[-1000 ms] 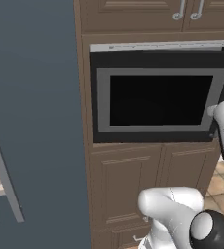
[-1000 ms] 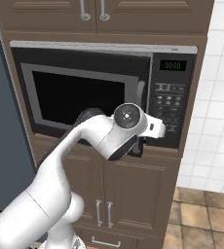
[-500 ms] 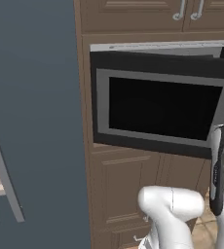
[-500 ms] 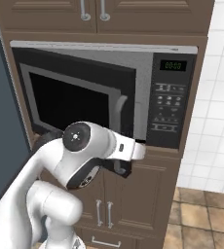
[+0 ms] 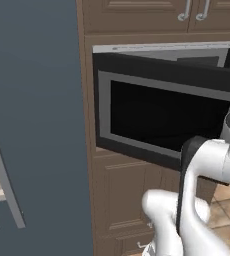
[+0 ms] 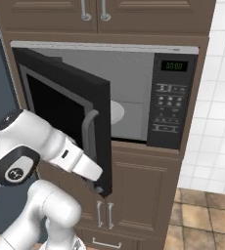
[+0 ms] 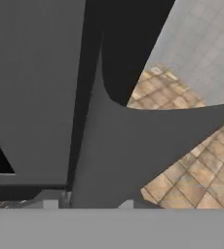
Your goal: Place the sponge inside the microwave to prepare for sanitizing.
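Microwave: built into brown cabinetry, cavity exposed, grey interior visible.
Door: swung partway out on left hinge, dark window, grey frame.
Handle: curved grey bar on the door's free edge.
Plate: white, round, inside cavity, partly hidden behind the door edge.
Button panel: right of cavity, green display above.
Tool: at lower corner of the door's free edge, at the lower part of the handle; jaw spacing cannot be told, fingertips hidden.
Hand view: close on grey handle and dark door face, tiled floor beyond.
Sponge: location cannot be told.
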Tool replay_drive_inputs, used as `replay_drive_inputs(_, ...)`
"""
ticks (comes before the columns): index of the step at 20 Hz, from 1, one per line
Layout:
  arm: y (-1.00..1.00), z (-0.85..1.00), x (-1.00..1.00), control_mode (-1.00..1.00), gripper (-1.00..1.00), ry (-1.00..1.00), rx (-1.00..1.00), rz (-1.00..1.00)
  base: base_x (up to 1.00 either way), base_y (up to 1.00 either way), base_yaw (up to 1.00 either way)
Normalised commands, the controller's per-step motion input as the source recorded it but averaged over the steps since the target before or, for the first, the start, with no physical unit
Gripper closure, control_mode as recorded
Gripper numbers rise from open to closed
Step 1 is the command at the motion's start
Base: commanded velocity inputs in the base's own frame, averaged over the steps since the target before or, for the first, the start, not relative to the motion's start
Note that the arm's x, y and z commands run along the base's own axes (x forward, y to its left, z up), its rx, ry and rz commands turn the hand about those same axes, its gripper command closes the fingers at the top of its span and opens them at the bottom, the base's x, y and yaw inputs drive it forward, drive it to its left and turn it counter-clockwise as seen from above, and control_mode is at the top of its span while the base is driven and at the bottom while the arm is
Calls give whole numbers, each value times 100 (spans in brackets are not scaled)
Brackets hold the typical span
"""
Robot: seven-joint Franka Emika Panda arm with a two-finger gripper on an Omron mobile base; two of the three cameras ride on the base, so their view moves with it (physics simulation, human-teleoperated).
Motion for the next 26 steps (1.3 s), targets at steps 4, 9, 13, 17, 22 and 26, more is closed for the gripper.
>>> replay_drive_inputs(4, 83, -100, -100, -100, 100, 0, -28, -40, 0, 0, 0)
replay_drive_inputs(9, 98, -100, -100, -100, 100, -8, -25, -37, 0, 0, 0)
replay_drive_inputs(13, 92, -64, -67, -100, 100, -19, -6, -29, 0, 0, 0)
replay_drive_inputs(17, 96, -29, -35, -100, 100, -15, 0, -16, 0, 0, 0)
replay_drive_inputs(22, 60, -9, -6, -100, -100, -4, 0, -2, 0, 0, 0)
replay_drive_inputs(26, 6, 0, 0, -100, -100, 0, 0, 0, 0, 0, 0)
